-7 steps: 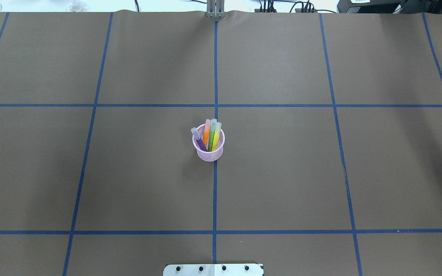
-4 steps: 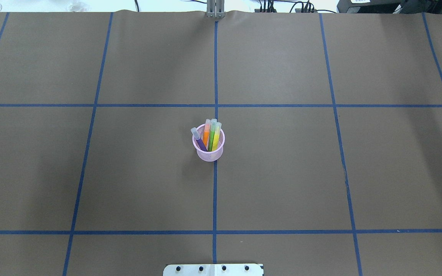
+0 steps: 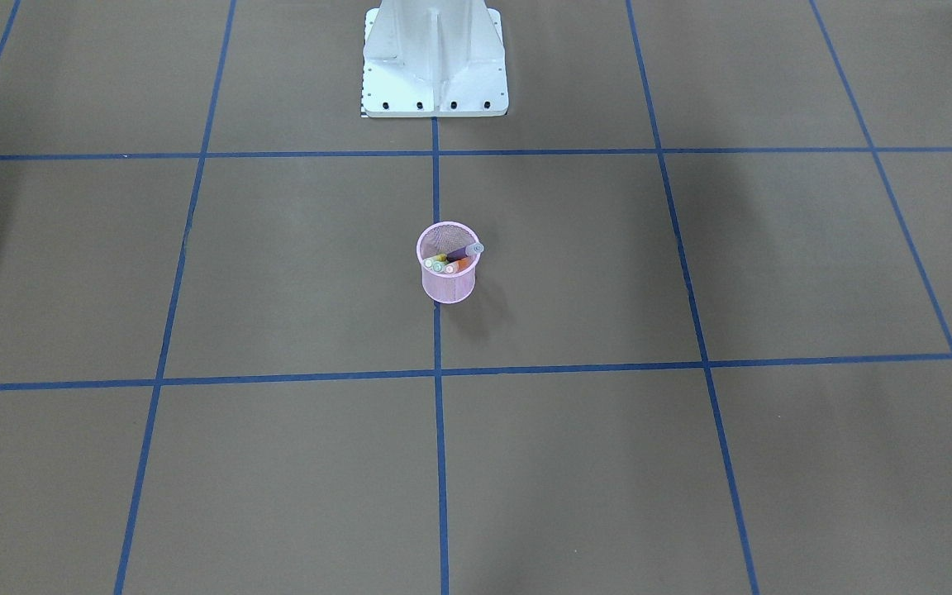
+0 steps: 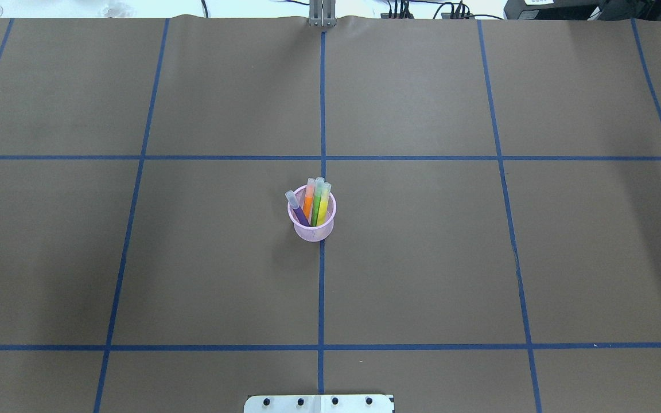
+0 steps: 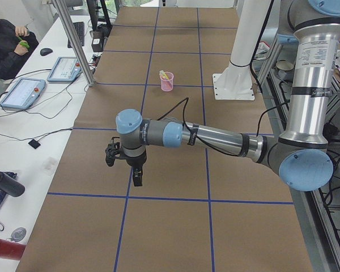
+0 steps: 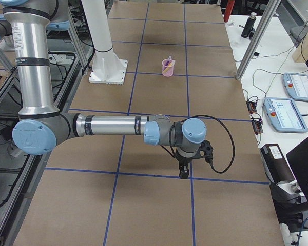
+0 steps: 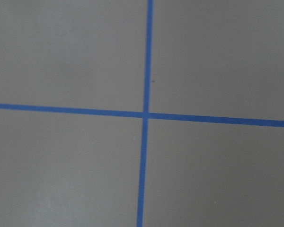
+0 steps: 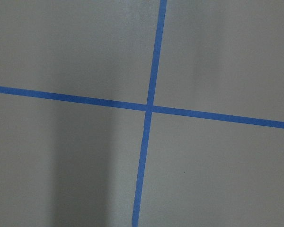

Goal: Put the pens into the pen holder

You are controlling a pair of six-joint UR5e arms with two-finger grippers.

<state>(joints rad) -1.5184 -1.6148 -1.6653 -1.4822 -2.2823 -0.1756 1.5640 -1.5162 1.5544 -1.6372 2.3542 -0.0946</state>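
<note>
The left fingers (image 5: 137, 178) pointed straight down over a bare stretch of the table (image 4: 479, 258) near its left end, and the right fingers (image 6: 184, 173) hung the same way near its right end. Only the side views showed them, so I could not tell whether either pair was wide, narrow or closed. Nothing was seen in them. Each wrist camera looked down on a crossing of blue tape lines (image 7: 145, 115) and no task thing.

From both pairs the pen holder (image 4: 313, 232) lay well apart, inward along the table. It stood upright at the table's middle, on the centre tape line in front of the robot base (image 3: 435, 58). Neither arm looked clearly nearer.

All four pens stood in the holder, their long axes steep rather than flat and their pale caps uppermost, above the rim. The orange pen (image 4: 308, 203), the green pen (image 4: 317, 207) and the yellow pen (image 4: 323, 209) leaned side by side away from the robot. The purple pen (image 4: 300, 215) tilted toward the robot's left, its cap over the rim there. No pen lay on the table, so the collecting looked finished and no further grasp seemed called for.
</note>
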